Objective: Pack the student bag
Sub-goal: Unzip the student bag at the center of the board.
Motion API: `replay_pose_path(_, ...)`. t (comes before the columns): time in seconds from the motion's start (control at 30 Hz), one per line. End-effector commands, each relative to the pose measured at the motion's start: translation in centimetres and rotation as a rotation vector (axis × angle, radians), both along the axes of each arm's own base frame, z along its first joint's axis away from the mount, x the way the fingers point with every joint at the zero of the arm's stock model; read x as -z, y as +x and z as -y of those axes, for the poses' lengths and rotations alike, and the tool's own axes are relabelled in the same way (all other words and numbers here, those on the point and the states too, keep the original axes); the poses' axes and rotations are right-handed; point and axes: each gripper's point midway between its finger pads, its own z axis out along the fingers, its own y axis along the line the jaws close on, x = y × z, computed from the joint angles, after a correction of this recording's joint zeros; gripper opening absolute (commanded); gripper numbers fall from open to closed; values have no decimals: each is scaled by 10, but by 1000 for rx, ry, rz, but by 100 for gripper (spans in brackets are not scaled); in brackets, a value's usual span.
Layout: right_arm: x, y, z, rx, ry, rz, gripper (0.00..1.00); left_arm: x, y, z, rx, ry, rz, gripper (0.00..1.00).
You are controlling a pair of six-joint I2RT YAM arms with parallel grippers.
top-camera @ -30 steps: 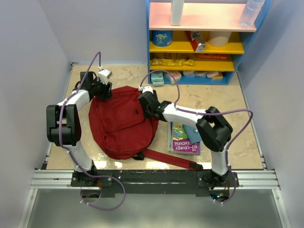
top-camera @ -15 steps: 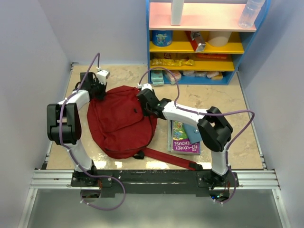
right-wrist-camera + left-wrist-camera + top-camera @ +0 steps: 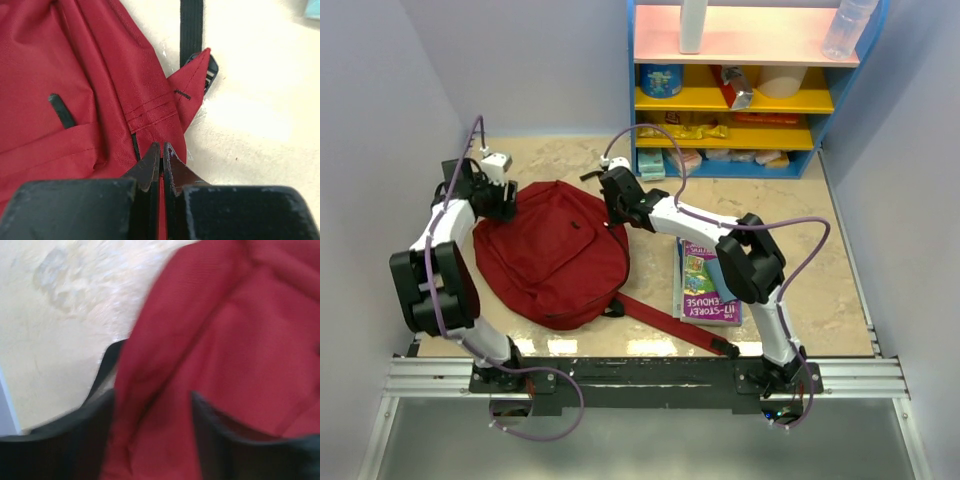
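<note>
Barely started: my right gripper (image 3: 161, 150) is pinched on the student bag (image 3: 555, 255) edge, left gripper (image 3: 152, 405) open, book (image 3: 708, 280) not yet packed.

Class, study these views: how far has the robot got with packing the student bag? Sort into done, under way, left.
Done: nothing packed that shows; the student bag lies flat on the table and the book sits outside, right of it. Under way: the left gripper is open over the bag and the right gripper pinches fabric at the bag's far edge. Left: open it and load the book.
</note>
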Motion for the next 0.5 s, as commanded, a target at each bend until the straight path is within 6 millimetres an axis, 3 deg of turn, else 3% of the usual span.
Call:
replay_pose_path(0.0,-16,3,-10,-27,32,12,0,-92,-14,54,233,-122,164,82)
replay_pose_path(0.03,-14,3,-10,-27,30,10,0,-114,-9,68,287,-135,213,93)
replay_pose_path(0.1,-12,2,-11,-25,31,6,0,-132,-9,102,434,-166,242,97)
replay_pose_path(0.13,-12,2,-10,-23,33,5,0,-131,-8,128,513,-155,252,99)
replay_pose_path(0.2,-16,1,-10,-17,48,8,0,-109,-5,149,605,-123,258,100)
replay_pose_path(0.23,-16,0,-10,-16,51,7,0,-109,2,166,671,-117,312,100)
replay_pose_path(0.27,-18,-1,-9,-12,57,7,0,-92,7,171,704,-118,303,100)
replay_pose_path(0.33,-22,-3,-8,-8,74,10,0,-80,11,184,777,-166,304,100)
replay_pose_path(0.37,-24,-4,-8,-8,83,9,0,-60,16,187,808,-193,269,100)
replay_pose_path(0.43,-28,-8,-8,-13,104,10,0,-54,19,196,876,-238,260,100)
replay_pose_path(0.47,-29,-8,-9,-10,114,9,0,-39,24,197,889,-248,234,100)
